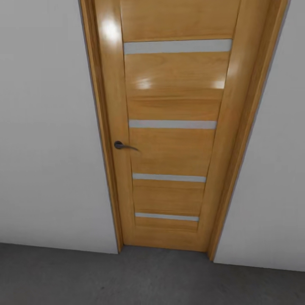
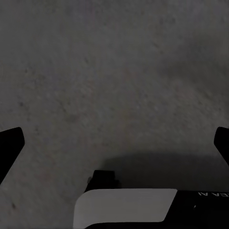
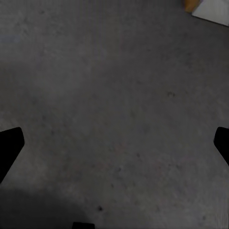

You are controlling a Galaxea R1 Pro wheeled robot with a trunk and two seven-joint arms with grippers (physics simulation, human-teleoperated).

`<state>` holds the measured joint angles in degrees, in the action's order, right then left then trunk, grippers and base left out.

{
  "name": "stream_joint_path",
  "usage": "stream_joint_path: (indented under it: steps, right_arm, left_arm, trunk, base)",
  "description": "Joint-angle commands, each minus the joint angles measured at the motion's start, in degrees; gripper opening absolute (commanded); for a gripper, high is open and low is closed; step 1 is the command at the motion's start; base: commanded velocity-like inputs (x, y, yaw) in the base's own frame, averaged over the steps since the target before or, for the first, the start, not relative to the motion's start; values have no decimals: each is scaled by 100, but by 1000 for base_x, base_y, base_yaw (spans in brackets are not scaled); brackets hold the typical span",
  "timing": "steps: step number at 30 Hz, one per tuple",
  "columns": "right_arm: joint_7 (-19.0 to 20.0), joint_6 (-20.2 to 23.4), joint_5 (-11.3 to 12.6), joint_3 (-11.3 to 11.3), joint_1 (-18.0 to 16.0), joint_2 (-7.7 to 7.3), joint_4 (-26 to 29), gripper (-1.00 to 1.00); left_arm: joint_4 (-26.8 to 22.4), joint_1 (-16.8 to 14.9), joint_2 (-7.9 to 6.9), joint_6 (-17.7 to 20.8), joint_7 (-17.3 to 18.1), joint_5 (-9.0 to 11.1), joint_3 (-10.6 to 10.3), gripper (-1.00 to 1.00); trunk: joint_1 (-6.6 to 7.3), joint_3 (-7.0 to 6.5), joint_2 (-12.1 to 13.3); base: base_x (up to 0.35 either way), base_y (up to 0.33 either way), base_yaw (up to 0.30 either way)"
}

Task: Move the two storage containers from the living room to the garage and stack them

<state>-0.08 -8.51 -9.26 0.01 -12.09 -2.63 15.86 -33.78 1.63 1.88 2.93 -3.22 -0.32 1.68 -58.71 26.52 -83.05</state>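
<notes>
Door (image 1: 169, 127) straight ahead, set between wall (image 1: 46, 127) sections left and right; handle (image 1: 123, 146) on door's left side; floor (image 1: 148, 279) in front, below door.

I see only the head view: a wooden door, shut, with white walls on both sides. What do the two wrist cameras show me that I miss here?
Observer: The left gripper is open, fingers wide apart, with nothing between them, above the dark grey concrete floor.
Operator: And the right one?
Observer: The right gripper is open too and empty, over the same floor.
Operator: Is any container near the arms?
Observer: None can be seen. The right wrist view catches only a bit of white wall and an orange-brown bit beside it, likely the door frame.
</notes>
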Motion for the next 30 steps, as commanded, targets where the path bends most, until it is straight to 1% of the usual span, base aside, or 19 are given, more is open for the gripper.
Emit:
stream_joint_path:
  steps: [1,19,26,28,30]
  right_arm:
    - [-1,-17,-35,-1,-4,-1,-4,100]
    - [-1,-19,-40,-1,-4,-1,-4,100]
    - [-1,-14,-42,11,-4,3,-6,100]
    - [-1,-8,-41,18,-4,9,-62,100]
    - [-1,-8,-46,26,-4,18,-236,100]
  left_arm:
    - [-17,4,5,29,-3,-3,17,100]
    - [-17,4,5,24,-3,-3,17,100]
    - [0,4,29,18,0,0,13,100]
    - [1,4,41,16,3,0,11,100]
    - [4,4,58,-9,4,-2,5,100]
  trunk:
    - [-2,5,-3]
    - [-2,5,-3]
    - [-2,5,-3]
    - [-2,5,-3]
    - [-2,5,-3]
  base:
    - [106,71,0]
    - [13,9,0]
    - [0,0,0]
    - [0,0,0]
    - [0,0,0]
